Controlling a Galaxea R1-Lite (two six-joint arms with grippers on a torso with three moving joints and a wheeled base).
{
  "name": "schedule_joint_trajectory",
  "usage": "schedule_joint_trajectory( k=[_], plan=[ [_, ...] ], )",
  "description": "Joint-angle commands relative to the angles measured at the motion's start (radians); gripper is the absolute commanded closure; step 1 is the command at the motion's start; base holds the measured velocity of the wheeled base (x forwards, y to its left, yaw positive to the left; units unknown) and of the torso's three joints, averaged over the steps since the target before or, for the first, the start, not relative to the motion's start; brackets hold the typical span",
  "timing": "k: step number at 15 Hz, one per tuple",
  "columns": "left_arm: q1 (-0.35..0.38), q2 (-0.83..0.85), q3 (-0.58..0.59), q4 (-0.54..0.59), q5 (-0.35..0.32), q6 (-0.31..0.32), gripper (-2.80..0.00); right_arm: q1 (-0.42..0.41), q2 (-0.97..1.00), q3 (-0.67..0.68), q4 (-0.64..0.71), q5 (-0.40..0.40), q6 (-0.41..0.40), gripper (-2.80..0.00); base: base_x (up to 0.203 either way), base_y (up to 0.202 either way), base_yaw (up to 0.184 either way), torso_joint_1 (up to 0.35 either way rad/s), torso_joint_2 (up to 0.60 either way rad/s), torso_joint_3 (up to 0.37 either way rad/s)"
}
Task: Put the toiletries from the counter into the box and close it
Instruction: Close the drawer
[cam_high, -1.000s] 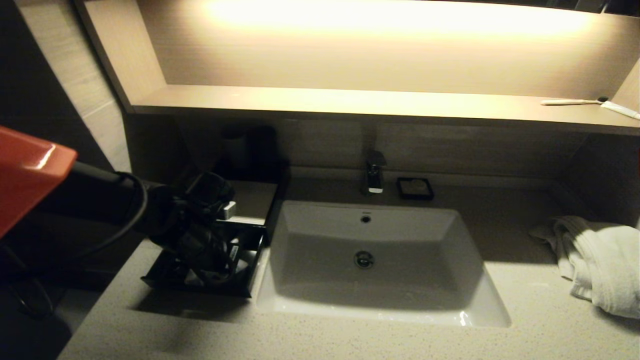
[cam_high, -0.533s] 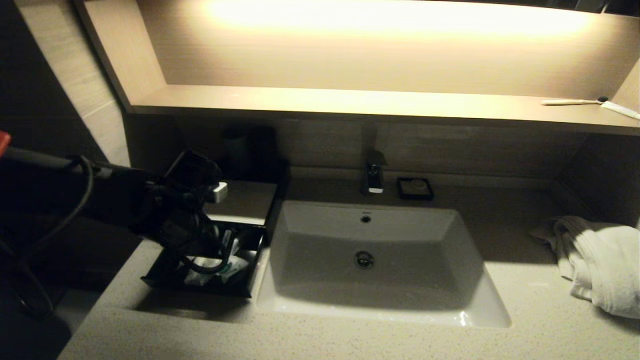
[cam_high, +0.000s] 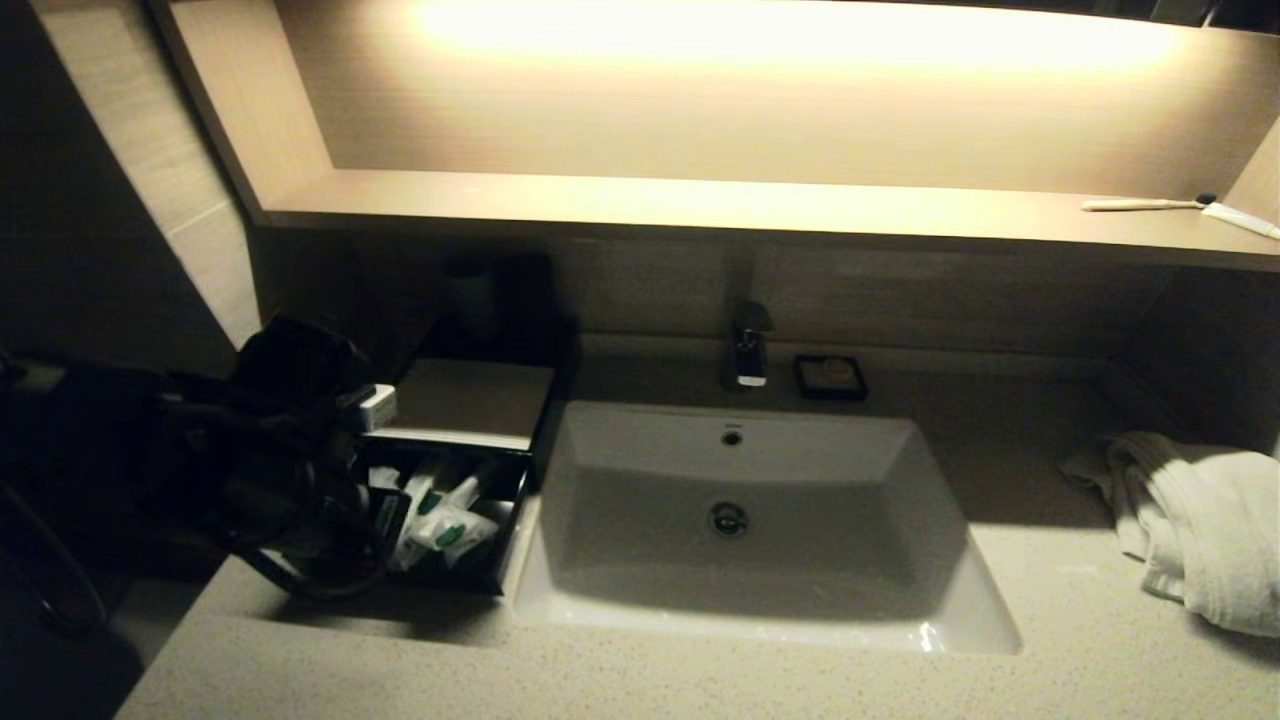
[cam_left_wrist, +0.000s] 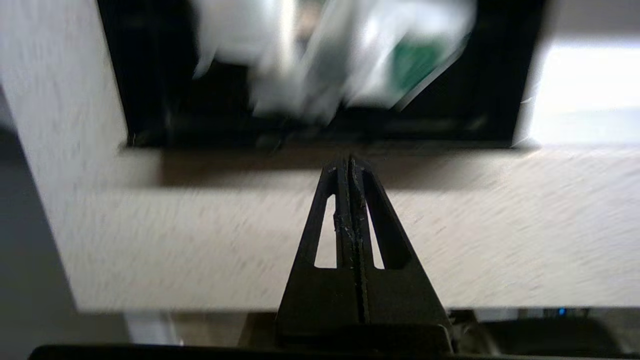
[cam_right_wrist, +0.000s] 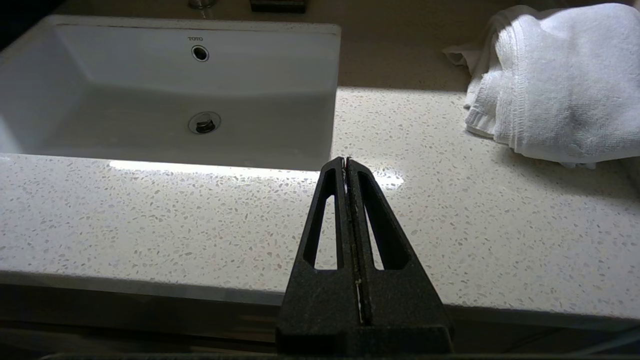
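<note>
Head view | one box (cam_high: 470, 400) | one towel (cam_high: 1195, 525) | one sink (cam_high: 740, 600)

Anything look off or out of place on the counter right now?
Only the box: its drawer is pulled out and the toiletries lie jumbled in it, crossing one another. The left pincer, shut and empty, sits just before the drawer front. Nothing looks spilled or damaged.

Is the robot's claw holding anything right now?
No. The left claw is shut on nothing, just in front of the box's open drawer. The right claw is shut and empty too, over the counter.
</note>
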Motion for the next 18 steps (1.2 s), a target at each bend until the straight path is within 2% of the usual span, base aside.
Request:
schedule_joint_trajectory(
  k=[1, 5, 12, 18],
  plan=[
    [0.029, -0.016, 0.064, -0.004, 0.001, 0.001, 0.0, 0.0, 0.0, 0.0, 0.0, 0.0, 0.0, 0.0, 0.0, 0.0, 0.0, 0.0, 0.0, 0.0],
    [0.033, -0.002, 0.116, -0.009, 0.001, 0.0, 0.0, -0.002, 0.0, 0.0, 0.0, 0.0, 0.0, 0.0, 0.0, 0.0, 0.0, 0.0, 0.0, 0.0],
    [0.041, 0.106, 0.11, -0.015, 0.001, 0.0, 0.0, 0.0, 0.0, 0.0, 0.0, 0.0, 0.0, 0.0, 0.0, 0.0, 0.0, 0.0, 0.0, 0.0],
    [0.042, 0.177, 0.108, -0.119, 0.001, 0.0, 0.0, 0.0, 0.0, 0.0, 0.0, 0.0, 0.0, 0.0, 0.0, 0.0, 0.0, 0.0, 0.0, 0.0]
  ],
)
